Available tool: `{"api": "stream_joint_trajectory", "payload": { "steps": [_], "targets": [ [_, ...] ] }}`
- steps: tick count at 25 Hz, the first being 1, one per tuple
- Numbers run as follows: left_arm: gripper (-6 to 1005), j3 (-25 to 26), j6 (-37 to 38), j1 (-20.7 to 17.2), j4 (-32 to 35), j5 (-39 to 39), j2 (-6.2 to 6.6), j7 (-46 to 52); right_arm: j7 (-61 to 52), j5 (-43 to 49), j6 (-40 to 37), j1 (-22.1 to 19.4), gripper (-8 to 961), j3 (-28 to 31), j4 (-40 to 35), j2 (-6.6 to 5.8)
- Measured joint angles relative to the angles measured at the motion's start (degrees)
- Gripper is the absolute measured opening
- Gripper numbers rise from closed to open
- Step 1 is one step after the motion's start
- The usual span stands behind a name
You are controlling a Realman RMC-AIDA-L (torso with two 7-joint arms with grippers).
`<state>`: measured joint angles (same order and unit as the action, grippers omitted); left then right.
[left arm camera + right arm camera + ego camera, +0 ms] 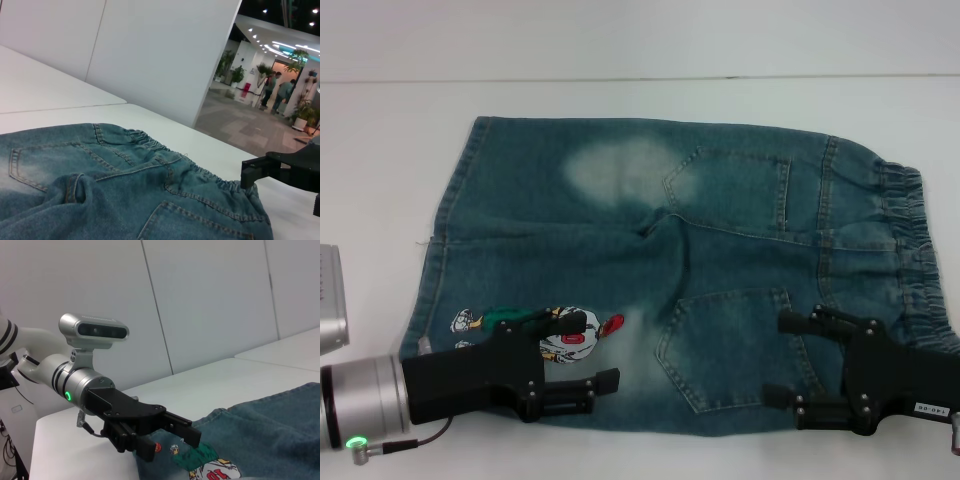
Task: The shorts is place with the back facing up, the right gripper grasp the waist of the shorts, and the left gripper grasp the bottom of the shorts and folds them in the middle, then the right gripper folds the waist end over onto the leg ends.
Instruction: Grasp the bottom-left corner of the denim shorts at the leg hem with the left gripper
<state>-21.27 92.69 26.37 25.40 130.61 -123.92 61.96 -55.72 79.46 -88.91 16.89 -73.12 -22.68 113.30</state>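
One pair of denim shorts lies spread flat on the white bench, back side up, with two back pockets visible and no container present. The elastic waist points toward the robot's right; the two leg ends point toward its left. A cartoon patch sits on the near leg. A pale faded area marks the far leg.

The left hand hovers at the near edge of the shorts beside the patch, fingers spread apart and grasping nothing; the right wrist view shows it over the near leg's hem.

The right hand rests over the near waist corner, fingers likewise released, with denim showing between them. In the left wrist view one of its fingers appears just above the waistband.
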Motion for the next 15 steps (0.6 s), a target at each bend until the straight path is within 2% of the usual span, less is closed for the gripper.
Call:
{"api": "stream_joint_trajectory", "payload": {
  "steps": [15],
  "targets": [
    [909, 0.0, 0.2, 0.0, 0.0, 0.0, 0.0, 0.0, 0.0, 0.0, 0.1, -0.1, 945, 0.1, 0.0, 0.05]
  ]
}}
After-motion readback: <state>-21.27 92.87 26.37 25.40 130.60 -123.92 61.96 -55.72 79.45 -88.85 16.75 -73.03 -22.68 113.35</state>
